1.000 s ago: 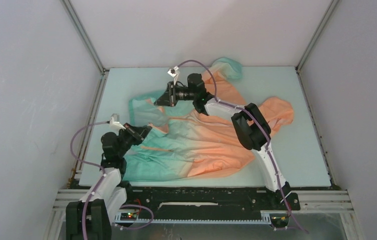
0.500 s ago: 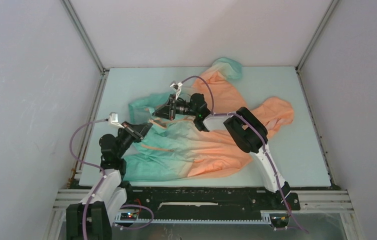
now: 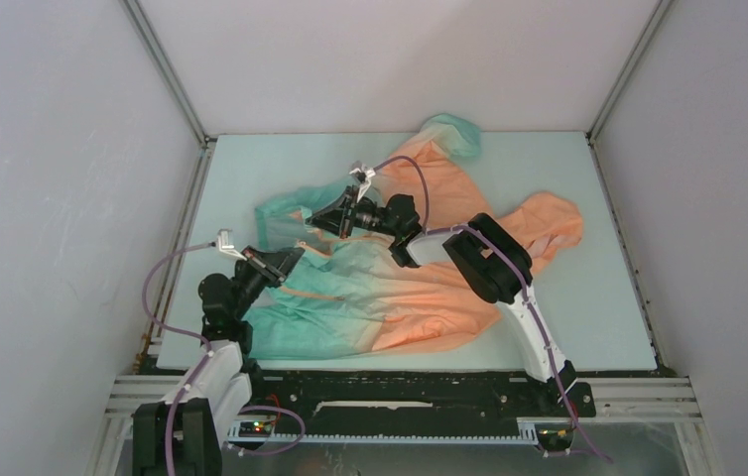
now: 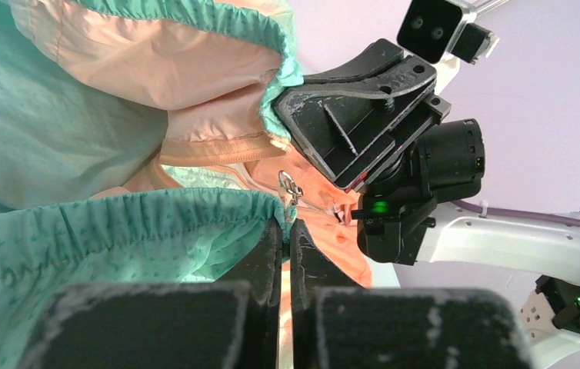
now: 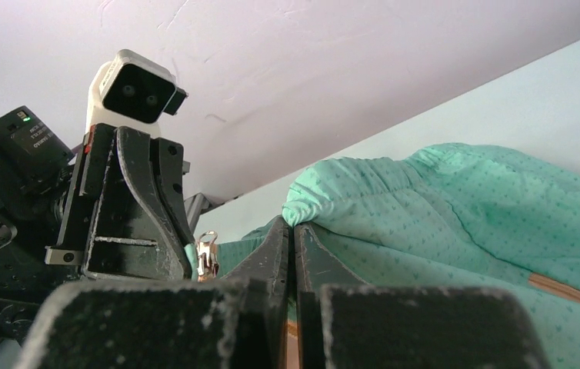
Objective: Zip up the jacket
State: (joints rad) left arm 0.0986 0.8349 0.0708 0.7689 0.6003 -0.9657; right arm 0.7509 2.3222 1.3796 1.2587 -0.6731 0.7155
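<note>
The jacket lies spread on the table, teal hem at the left, orange hood at the right. My left gripper is shut on one teal hem corner, with a metal zip pull just beyond its tips. My right gripper is shut on the other teal hem corner, a little beyond the left gripper. In the right wrist view the zip pull hangs beside the left gripper's fingers. The two grippers face each other, tips close but apart. The zip's lower teeth are hidden.
The pale table has a metal frame rail along its left edge and grey walls on three sides. A sleeve reaches the back edge. The hood lies behind the right arm's elbow.
My right gripper has come down and nearer, carrying its hem corner close to the left gripper. The left gripper has kept its hold and barely moved.
</note>
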